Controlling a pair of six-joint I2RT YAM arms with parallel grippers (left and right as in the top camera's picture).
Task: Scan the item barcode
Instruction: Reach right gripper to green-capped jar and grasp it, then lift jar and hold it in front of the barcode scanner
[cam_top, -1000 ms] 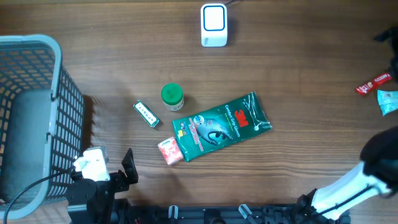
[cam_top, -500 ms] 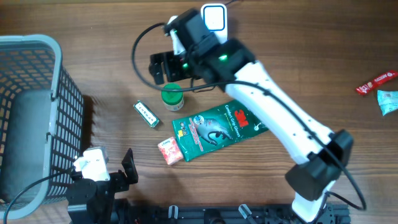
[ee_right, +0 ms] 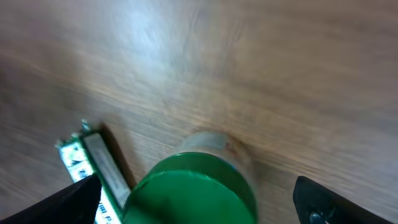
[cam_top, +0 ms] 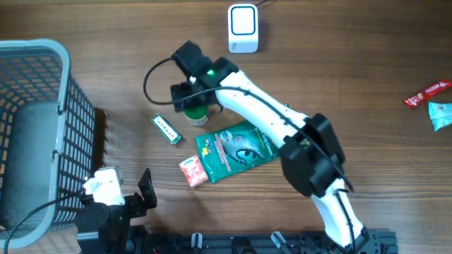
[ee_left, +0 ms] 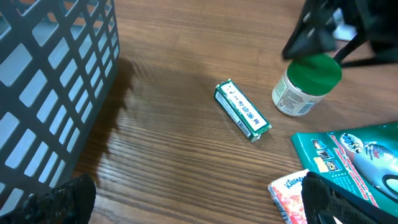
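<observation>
A small jar with a green lid (cam_top: pixel 195 111) stands upright on the wooden table, left of centre. My right gripper (cam_top: pixel 191 99) hangs open over it, one finger on each side of the lid (ee_right: pixel 193 190), with a gap to each finger. Seen from the right wrist, that gripper (ee_right: pixel 196 208) holds nothing. The white scanner (cam_top: pixel 243 28) stands at the far edge. My left gripper (cam_top: pixel 133 195) rests open and empty at the near left, and the left wrist view (ee_left: pixel 196 205) shows the jar (ee_left: pixel 306 86) far ahead of it.
A grey basket (cam_top: pixel 42 134) fills the left side. A small green box (cam_top: pixel 166 129) lies just left of the jar. A green 3M packet (cam_top: pixel 240 149) and a Kleenex pack (cam_top: pixel 192 171) lie nearer. Sweet wrappers (cam_top: pixel 426 94) sit at the far right.
My right arm has swung in from the right edge, crossed the table and come down over the green-lidded jar. The left arm and the objects have not moved.
</observation>
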